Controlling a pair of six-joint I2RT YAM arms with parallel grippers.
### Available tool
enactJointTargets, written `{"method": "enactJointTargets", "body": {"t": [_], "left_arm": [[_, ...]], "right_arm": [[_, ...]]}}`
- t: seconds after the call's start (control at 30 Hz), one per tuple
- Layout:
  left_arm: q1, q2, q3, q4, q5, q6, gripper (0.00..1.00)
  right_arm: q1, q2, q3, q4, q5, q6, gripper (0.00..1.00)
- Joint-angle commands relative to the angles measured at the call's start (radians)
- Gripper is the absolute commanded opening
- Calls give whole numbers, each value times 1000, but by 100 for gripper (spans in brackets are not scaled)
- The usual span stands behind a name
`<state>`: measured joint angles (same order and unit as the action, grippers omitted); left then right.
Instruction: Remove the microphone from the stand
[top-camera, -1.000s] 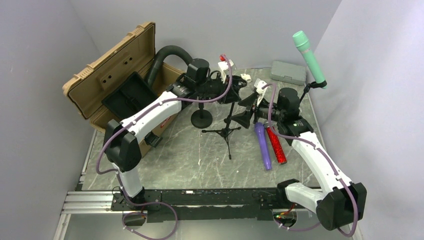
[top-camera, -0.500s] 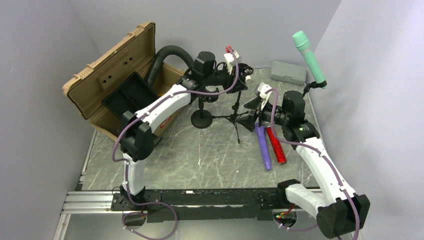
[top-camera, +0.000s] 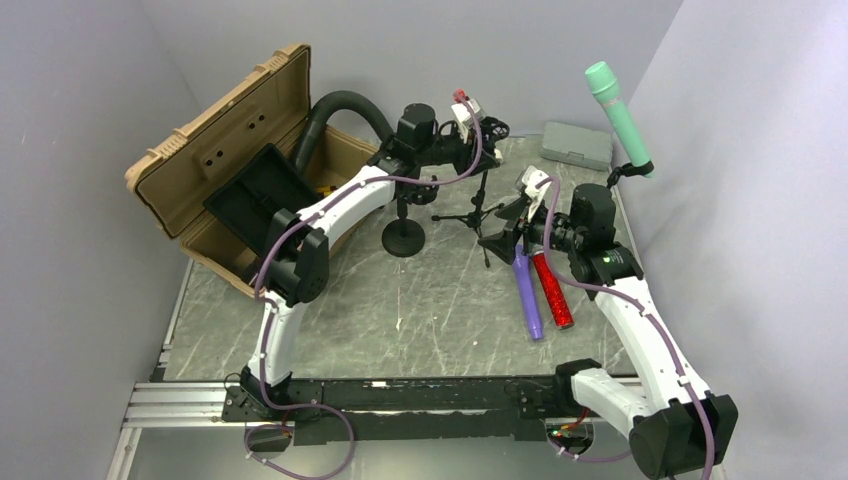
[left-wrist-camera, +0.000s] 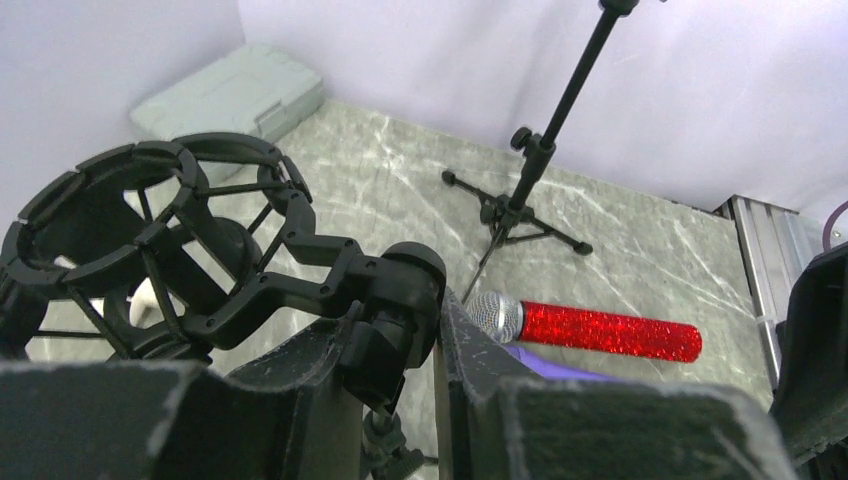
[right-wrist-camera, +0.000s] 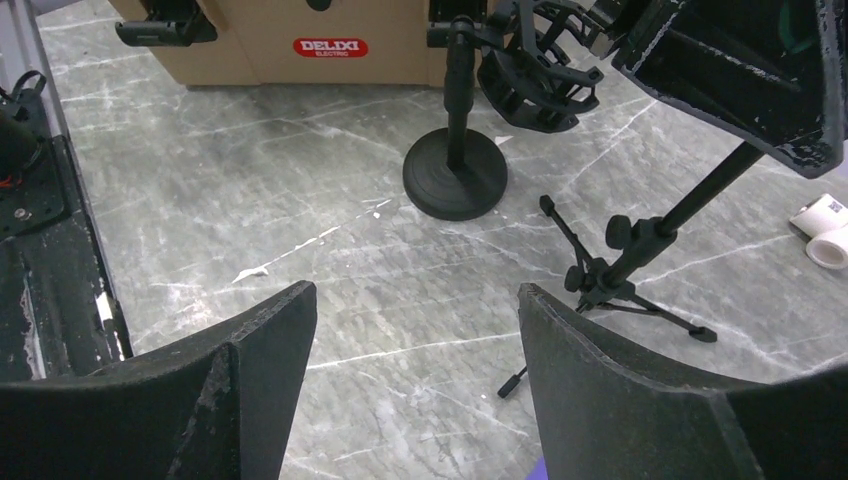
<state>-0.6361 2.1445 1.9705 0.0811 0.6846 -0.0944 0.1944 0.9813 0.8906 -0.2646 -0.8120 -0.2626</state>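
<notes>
Left gripper is out over the back of the grey marbled tabletop, and the left wrist view shows its jaws clamped on the knuckle joint of a black spider-ring shock mount; that mount tops a slim black tilted tripod stand, its pole leaning up toward the gripper, and I cannot tell whether its feet touch the tabletop; just beside it, on the side toward the case, stands a black round-base desk stand, upright; over to the right gripper, jaws spread wide with nothing between them, hovering high above bare tabletop and facing the tripod's legs; from above it sits just beside the heads of two microphones lying side by side, a purple microphone and a red glitter microphone with a silver grille; and the task's thing, the mint-green microphone, is at the far right rear, high up and well apart from both grippers, seated in the clip of its own thin black corner tripod stand, head tilted up and to the left; around the edges, an open tan hard case at the left with a black ribbed hose curling out, a small grey plastic box at the back, and white pipe fittings near the tripod.
</notes>
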Motion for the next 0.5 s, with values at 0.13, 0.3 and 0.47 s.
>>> {"method": "enactJointTargets", "body": {"t": [0.13, 0.3, 0.47], "left_arm": [[14, 61, -35, 151, 31, -49, 0], [18, 75, -92, 151, 13, -63, 0], [17, 84, -130, 120, -40, -63, 0]], "right_arm": [[-26, -24, 17, -15, 34, -18, 75], [-40, -21, 27, -25, 96, -17, 74], [-51, -17, 26, -26, 113, -14, 74]]}}
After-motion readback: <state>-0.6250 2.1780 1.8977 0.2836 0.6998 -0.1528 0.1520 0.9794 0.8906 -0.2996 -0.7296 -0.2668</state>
